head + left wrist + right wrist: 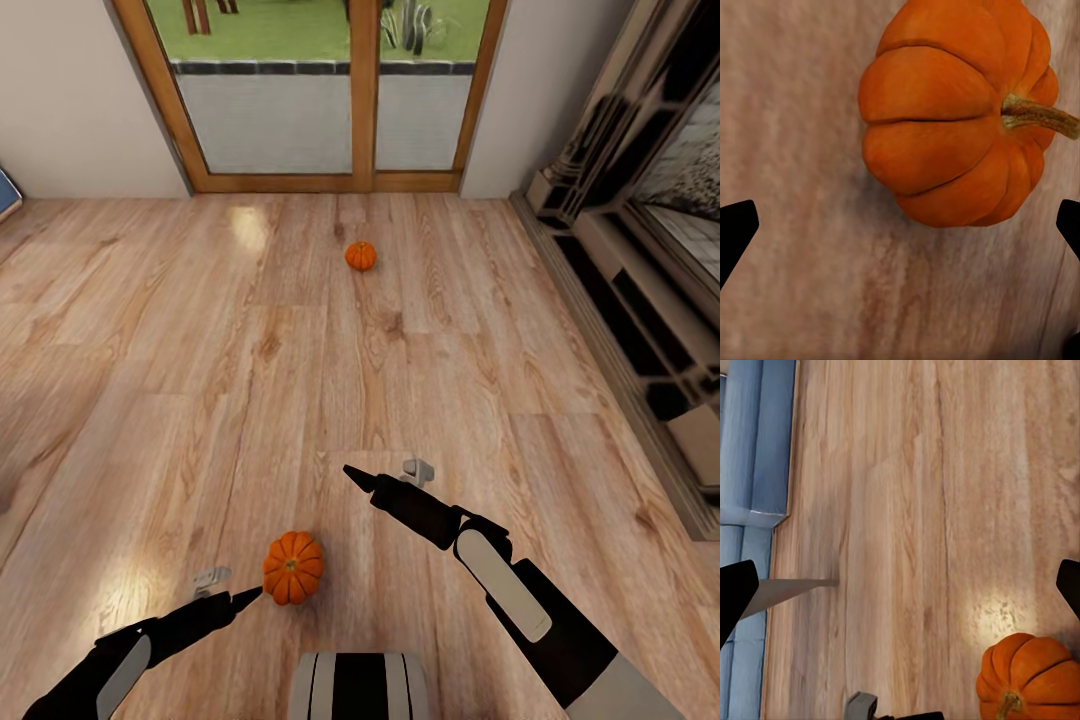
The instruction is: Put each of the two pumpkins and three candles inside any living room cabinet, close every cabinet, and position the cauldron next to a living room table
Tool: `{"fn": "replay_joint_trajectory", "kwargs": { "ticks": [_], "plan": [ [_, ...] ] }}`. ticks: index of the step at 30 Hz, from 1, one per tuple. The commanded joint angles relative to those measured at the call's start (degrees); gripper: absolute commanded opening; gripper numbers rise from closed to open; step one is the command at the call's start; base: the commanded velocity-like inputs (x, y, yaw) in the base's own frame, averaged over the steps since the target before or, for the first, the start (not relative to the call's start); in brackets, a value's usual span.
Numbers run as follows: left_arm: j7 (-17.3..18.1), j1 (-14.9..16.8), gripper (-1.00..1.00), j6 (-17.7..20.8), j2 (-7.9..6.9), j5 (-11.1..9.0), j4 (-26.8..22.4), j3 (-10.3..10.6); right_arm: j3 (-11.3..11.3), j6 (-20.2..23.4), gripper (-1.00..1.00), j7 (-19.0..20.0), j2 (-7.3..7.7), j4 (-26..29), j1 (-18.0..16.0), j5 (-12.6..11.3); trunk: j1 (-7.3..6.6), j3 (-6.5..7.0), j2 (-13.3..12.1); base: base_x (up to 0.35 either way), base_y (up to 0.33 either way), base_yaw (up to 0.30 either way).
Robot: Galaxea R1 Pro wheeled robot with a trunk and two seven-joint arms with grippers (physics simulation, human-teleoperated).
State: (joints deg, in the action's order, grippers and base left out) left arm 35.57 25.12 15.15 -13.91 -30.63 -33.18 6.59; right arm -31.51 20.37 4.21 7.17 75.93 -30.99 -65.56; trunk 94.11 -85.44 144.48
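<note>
Orange and ribbed, the near pumpkin (293, 567) sits on the wood floor (200, 380) low in the frame, just right of my left hand (236, 598), whose fingers are spread wide with nothing between them. In the left wrist view its woody stem (1039, 116) points right, above the fingers' line. My right hand (352, 472) hangs further off; its fingers are spread wide too. The second pumpkin (361, 256) rests upper centre, near the glass door (330, 110)
</note>
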Motion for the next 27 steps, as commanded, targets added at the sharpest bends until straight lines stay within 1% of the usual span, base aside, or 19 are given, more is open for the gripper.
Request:
{"fn": "replay_joint_trajectory", "kwargs": {
  "ticks": [1,16,21,27],
  "plan": [
    [0.0,0.0,1.00,0.5,-0.08,-0.6,0.0,0.2,0.0,0.1,1.00,0.0,0.04,0.0,0.0,-0.3,-0.01,-0.03,0.0,0.000,0.000,0.000],
    [-0.1,0.0,1.00,0.5,-0.20,-0.7,-1.2,0.0,0.0,0.1,1.00,0.0,0.04,0.0,0.0,-0.3,-0.01,-0.03,0.0,0.056,-0.037,0.000],
    [-0.1,0.0,1.00,0.5,-0.22,-0.7,-1.2,0.0,0.0,0.1,1.00,0.0,0.04,0.0,0.0,-0.3,-0.01,-0.03,0.0,0.191,-0.001,0.000],
    [-0.1,0.0,1.00,0.5,-0.24,-0.7,-1.2,0.0,-0.1,0.1,1.00,0.0,0.04,0.0,0.0,-0.3,-0.01,-0.03,0.0,0.041,0.000,0.000]
  ]
}}
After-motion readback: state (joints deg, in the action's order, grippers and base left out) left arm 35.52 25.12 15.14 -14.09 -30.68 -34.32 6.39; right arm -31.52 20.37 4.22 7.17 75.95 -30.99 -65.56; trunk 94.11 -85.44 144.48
